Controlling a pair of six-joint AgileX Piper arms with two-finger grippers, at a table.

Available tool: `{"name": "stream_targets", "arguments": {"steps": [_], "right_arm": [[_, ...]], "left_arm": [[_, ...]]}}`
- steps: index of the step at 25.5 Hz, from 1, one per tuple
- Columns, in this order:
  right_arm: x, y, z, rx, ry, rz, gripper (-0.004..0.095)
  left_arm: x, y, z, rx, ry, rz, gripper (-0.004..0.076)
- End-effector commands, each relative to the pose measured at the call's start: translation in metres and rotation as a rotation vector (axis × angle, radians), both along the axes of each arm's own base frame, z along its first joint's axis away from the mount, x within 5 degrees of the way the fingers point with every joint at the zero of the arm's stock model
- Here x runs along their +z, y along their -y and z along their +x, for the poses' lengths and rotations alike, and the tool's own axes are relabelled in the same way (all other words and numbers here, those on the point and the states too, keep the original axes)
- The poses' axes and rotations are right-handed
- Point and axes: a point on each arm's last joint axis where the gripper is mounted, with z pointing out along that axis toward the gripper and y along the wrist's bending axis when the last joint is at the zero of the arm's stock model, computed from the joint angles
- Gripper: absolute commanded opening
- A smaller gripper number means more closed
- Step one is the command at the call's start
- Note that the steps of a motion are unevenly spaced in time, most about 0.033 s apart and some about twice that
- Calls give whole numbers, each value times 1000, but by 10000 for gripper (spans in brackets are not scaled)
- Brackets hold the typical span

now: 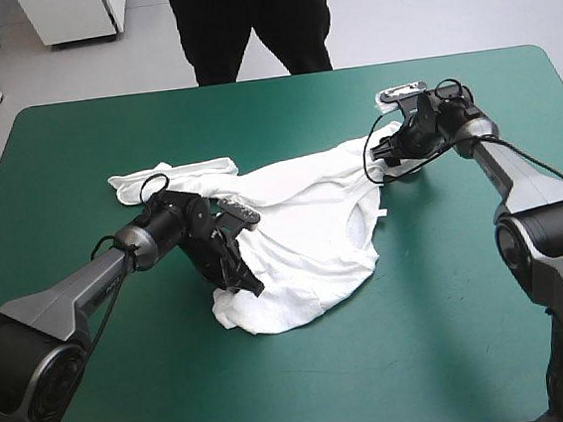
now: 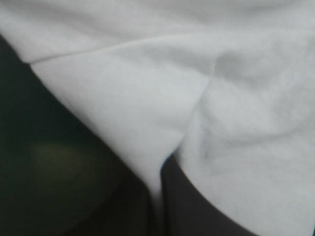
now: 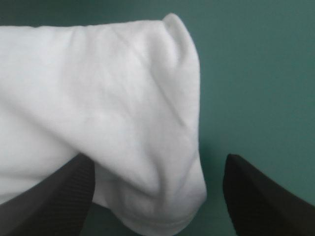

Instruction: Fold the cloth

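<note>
Two hands on it: the left hand is pinched tight on the T-shirt, which lies rumpled on the bench, while the right hand stands wide open around a corner. I'd clamp that corner deep before pulling, so the cloth spreads evenly.

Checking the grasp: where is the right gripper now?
High view: the right gripper sits open around the far right corner of the T-shirt.

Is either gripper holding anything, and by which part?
The left gripper pinches the T-shirt by a fold at its near-left edge; the right gripper is open, holding nothing.
</note>
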Motion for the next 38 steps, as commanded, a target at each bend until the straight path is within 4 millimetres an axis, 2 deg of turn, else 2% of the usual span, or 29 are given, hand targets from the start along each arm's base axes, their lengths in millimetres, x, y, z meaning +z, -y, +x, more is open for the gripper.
{"name": "stream_targets", "arguments": {"steps": [1, 3, 5, 10, 11, 13, 16, 18, 21, 22, 23, 24, 26, 28, 30, 31, 34, 38], "right_arm": [[19, 7, 6, -31, 34, 6, 613], [9, 9, 6, -35, -11, -3, 535], [1, 10, 6, -37, -47, -11, 417], [-6, 8, 6, -37, -76, 4, -19], [-4, 7, 5, -39, -74, 12, -9], [11, 8, 0, -39, -57, 22, -17], [47, 9, -10, -35, 12, 33, -17], [115, 19, -30, -49, 161, 76, -17], [213, 26, -77, -48, 412, 167, -17], [261, 28, -109, -36, 560, 221, -17], [281, 29, -123, -28, 626, 244, -17], [315, 31, -153, -8, 752, 283, -17], [366, 36, -211, 29, 966, 335, -17], [398, 41, -258, 54, 1129, 370, -17], [417, 46, -292, 64, 1246, 385, -17], [427, 49, -317, 69, 1313, 394, -17], [442, 56, -366, 79, 1429, 410, -17], [450, 64, -427, 95, 1565, 408, -17]], "left_arm": [[3, 4, -11, 7, -85, -12, -9], [3, 4, -11, 7, -85, -12, -9], [2, 4, -10, 7, -80, -12, -9], [2, 1, -8, -15, -51, 17, -9], [7, 0, -8, -22, -36, 27, -9], [37, -5, -12, -32, 21, 24, -9], [90, -12, -21, -12, 151, -18, -9], [172, -35, -44, 54, 378, -42, -9], [270, -69, -85, 148, 708, -118, -9], [313, -85, -107, 181, 869, -175, -9], [329, -91, -117, 191, 926, -208, -9], [358, -101, -134, 213, 1035, -264, -9], [401, -118, -165, 243, 1214, -376, -9], [424, -128, -185, 254, 1333, -462, -9], [441, -135, -201, 255, 1430, -546, -9], [449, -138, -210, 249, 1474, -594, -9], [466, -144, -235, 213, 1572, -728, -9], [476, -149, -255, 171, 1625, -835, -9]]}}
